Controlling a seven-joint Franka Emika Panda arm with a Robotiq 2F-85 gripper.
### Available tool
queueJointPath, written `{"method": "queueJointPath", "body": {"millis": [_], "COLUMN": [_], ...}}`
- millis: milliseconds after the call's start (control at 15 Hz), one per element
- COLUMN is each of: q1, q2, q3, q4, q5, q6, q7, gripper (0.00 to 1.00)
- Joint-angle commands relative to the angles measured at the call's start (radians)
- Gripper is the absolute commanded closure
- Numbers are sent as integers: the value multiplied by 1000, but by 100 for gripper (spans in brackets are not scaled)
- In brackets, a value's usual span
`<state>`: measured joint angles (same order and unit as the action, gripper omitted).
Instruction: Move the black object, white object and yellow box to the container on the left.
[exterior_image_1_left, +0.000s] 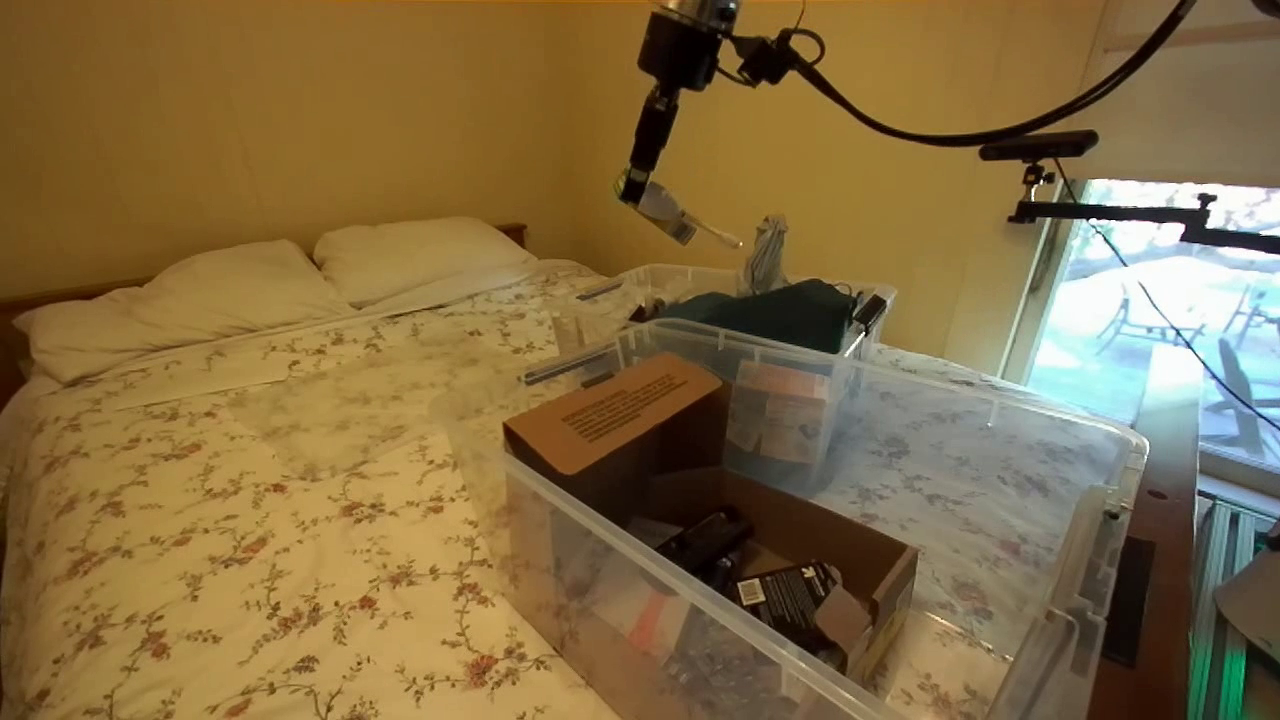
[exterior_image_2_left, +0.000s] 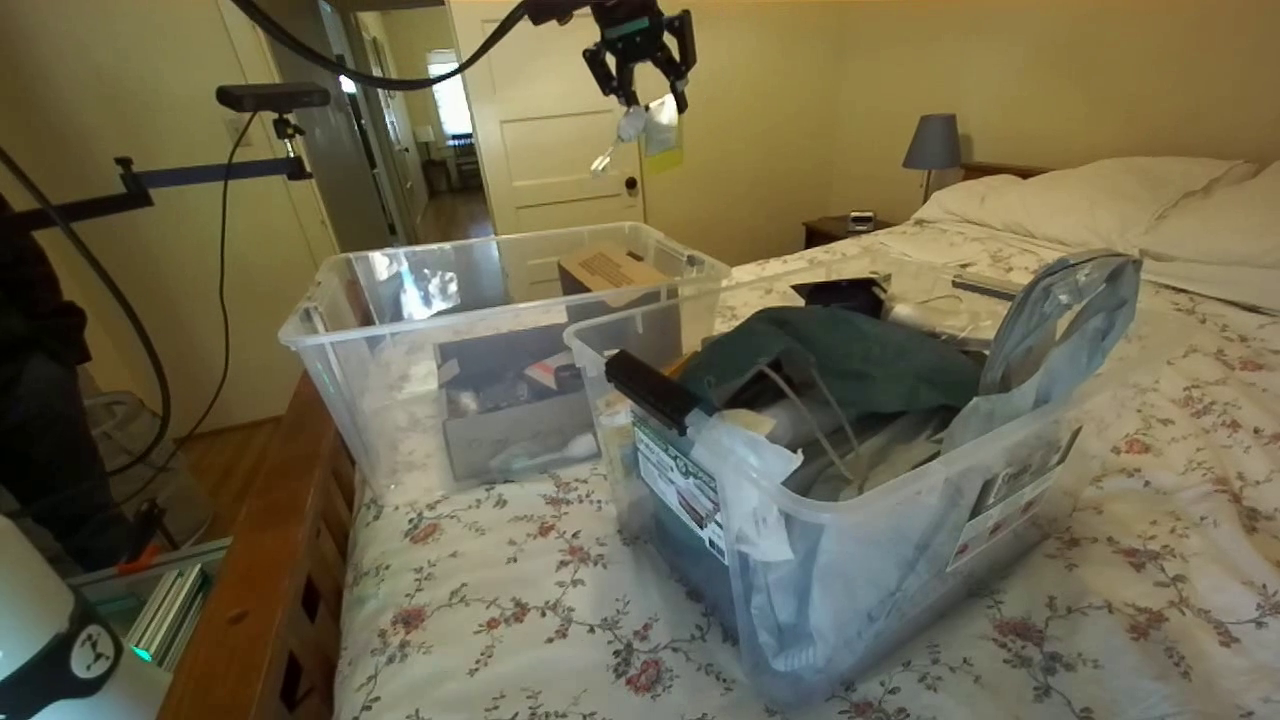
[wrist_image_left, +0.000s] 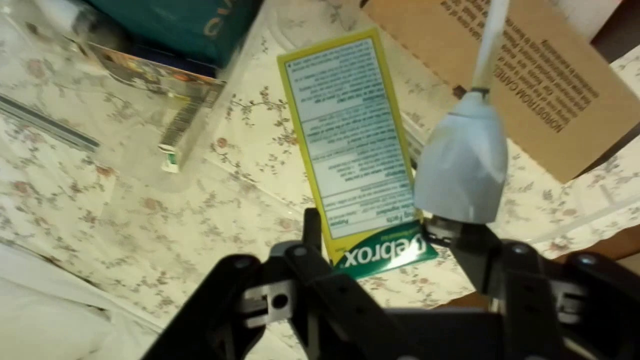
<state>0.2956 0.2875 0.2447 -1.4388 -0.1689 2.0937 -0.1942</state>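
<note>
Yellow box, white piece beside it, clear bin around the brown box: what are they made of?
The yellow box looks like printed card, glossy where its green end glares. The white piece seems satin plastic, soft highlights. The clear bin is probably smooth plastic: the bedspread shows through.

2 clear plastic bins (exterior_image_2_left: 450, 322) (exterior_image_2_left: 850, 590), 1 open brown cardbd box (exterior_image_1_left: 620, 408)
1 yellow-and-green rect. box (wrist_image_left: 352, 135), 1 white plastic pc w/ thin stem (wrist_image_left: 464, 160), 1 black 2-finger gripper (exterior_image_2_left: 656, 104)
</note>
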Motion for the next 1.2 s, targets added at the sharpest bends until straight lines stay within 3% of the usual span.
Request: {"method": "queueJointPath", "body": {"millis": [0,200,333,400,533,667,733,933,1133], "q1": [24,36,22,43,35,28,28,28,28], "q2": [-97,-129,-146,-74,-91,-102,-106,-174,-229], "q3": [39,62,69,68,68,67,67,111,166], "q4": [-247,-410,-513,-374,-450,-471,-473,-549,-653], "q5": [-36,-58,-11,-34,-33,-33,-33,58,230], "q6": [174,402,562,443,528,543,543,379,373], "q7": [-87,-133,-99,-99,-98,-98,-98,-157,-205], "gripper": [59,59,59,34,34,34,59,59,59]}}
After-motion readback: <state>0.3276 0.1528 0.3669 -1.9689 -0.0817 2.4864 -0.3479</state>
